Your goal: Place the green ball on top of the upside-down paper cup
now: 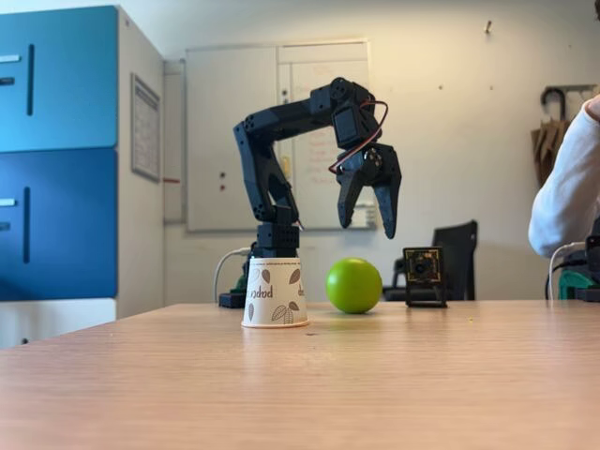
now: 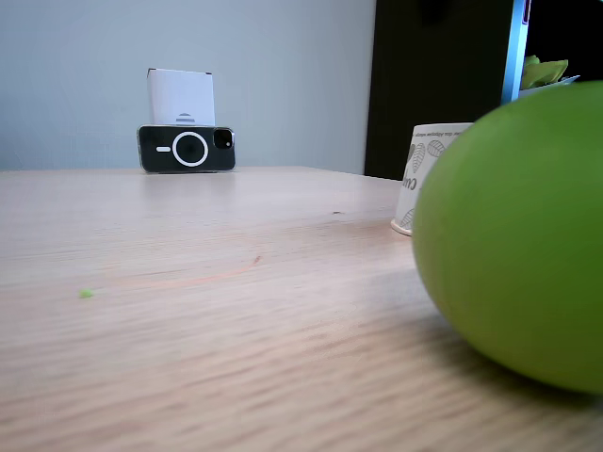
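Observation:
A lime-green ball point(image 1: 353, 285) rests on the wooden table, just right of the upside-down paper cup point(image 1: 275, 292), a small gap between them. The cup is white with brown leaf prints and stands on its wide rim. In another fixed view the ball point(image 2: 513, 235) looms large at the right, with the cup point(image 2: 421, 174) partly hidden behind it. My black gripper point(image 1: 367, 225) hangs in the air above the ball, slightly to its right, fingers pointing down and open with nothing between them.
A small black camera on a stand point(image 1: 425, 276) sits right of the ball. My arm's base point(image 1: 275, 246) stands behind the cup. A person's sleeve point(image 1: 566, 187) is at the right edge. A phone point(image 2: 187, 148) leans against a white box at the table's far edge.

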